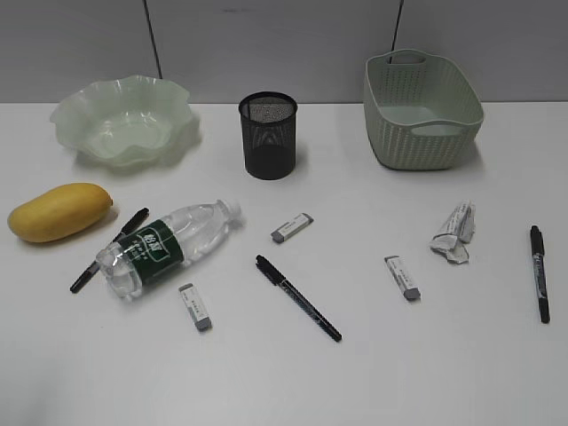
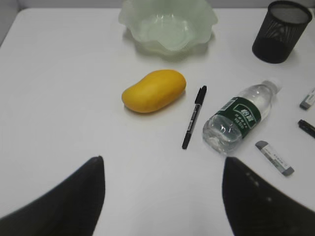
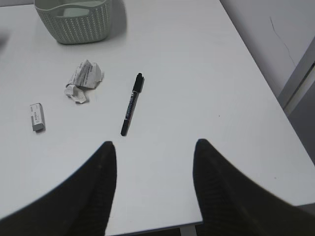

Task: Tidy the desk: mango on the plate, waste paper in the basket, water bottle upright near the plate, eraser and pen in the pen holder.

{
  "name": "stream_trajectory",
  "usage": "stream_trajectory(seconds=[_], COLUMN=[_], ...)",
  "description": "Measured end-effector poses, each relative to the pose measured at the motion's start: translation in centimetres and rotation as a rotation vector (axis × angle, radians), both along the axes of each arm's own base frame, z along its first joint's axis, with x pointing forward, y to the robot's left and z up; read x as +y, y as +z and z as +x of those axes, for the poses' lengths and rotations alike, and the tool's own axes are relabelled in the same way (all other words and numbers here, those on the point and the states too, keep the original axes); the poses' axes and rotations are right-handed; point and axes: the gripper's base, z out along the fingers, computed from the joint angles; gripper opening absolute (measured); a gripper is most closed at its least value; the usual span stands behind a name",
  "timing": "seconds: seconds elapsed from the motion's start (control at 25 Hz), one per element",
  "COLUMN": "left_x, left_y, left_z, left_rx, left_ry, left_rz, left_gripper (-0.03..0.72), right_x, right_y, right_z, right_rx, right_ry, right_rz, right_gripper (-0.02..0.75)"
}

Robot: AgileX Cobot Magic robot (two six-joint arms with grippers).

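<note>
I see nothing tidied yet. My left hand (image 2: 162, 196) hangs open short of the mango (image 2: 154, 90) near the worktop's left edge, the plate (image 2: 168, 23) empty behind it. My right hand (image 3: 153, 189) hangs open, empty. Next, I judge: grasp the mango.

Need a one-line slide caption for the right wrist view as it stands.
Open right gripper above the desk, facing a black pen, waste paper, an eraser and the basket.

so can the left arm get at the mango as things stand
Probably yes. In the left wrist view the mango lies on open desk ahead of the open left end effector, nothing between them; the nearest pen lies apart on its right.
</note>
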Motion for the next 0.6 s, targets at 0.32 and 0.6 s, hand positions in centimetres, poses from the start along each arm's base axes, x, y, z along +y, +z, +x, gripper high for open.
stream_trajectory(seconds=[0.32,0.6], left_x=[-0.1,-0.2], left_y=[-2.1,-3.3], left_z=[10.1,18.1], left_rx=[0.311,0.444], left_ry=[0.007,-0.069], left_rz=[0.011,0.097], left_gripper=[0.568,0.570], right_x=[0.0,0.0], right_y=[0.0,0.0], right_z=[0.0,0.0], right_rx=[0.000,0.000], right_ry=[0.000,0.000], right_rz=[0.000,0.000], right_gripper=[0.406,0.406])
